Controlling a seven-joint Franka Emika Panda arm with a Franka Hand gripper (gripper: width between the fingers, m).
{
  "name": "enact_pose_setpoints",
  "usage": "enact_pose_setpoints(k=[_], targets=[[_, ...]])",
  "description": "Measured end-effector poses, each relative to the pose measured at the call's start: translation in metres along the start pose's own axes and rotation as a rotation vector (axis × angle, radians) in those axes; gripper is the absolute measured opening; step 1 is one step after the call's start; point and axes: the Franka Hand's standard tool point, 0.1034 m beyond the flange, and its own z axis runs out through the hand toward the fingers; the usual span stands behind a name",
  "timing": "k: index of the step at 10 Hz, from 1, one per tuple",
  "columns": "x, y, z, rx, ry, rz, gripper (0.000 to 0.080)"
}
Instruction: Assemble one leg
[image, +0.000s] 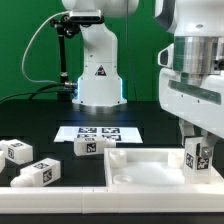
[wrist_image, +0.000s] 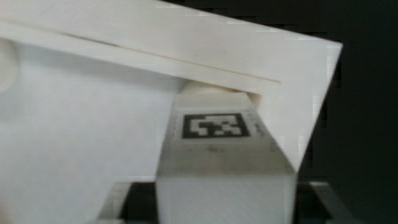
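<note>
Nearest the wrist camera, the gripper (wrist_image: 217, 205) pinched the leg (wrist_image: 215, 150), a white oblong block whose black-and-white tag faced the lens; the dark fingers (wrist_image: 132, 196) pressed against the block's two sides. Seen from the wrist, the leg stood upright with its far end touching the inside corner of the tray (wrist_image: 107, 120), where two raised rims met. Beyond that corner lay only dark surface.

From the exterior view, the gripper (image: 197, 150) hung at the exterior view's right, over the tray (image: 135, 165), with the held leg (image: 197, 155) upright at the tray's corner on that side. Whether the leg was seated in the tray or merely resting against it could not be told.

Outward from the tray, a loose leg (image: 89, 146) lay on the black table (image: 40, 125), just beside the tray's far-left corner. Three further legs lay well apart toward the exterior view's left. Behind them, the marker board (image: 97, 132) lay flat on the table, before the white robot base (image: 98, 70).
</note>
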Motion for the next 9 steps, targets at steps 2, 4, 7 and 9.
enact_pose_setpoints(k=[2,4,7,9], targets=[[0.0005,0.0004,0.0,0.0,-0.005,0.172,0.0285],[0.0004,0.0011,0.0,-0.001,-0.015,0.299,0.0285],[0.0001,0.0014,-0.0001,0.0,-0.009,0.334,0.0285],[-0.0003,0.0003,-0.0013,0.004,-0.01,0.322,0.0521]])
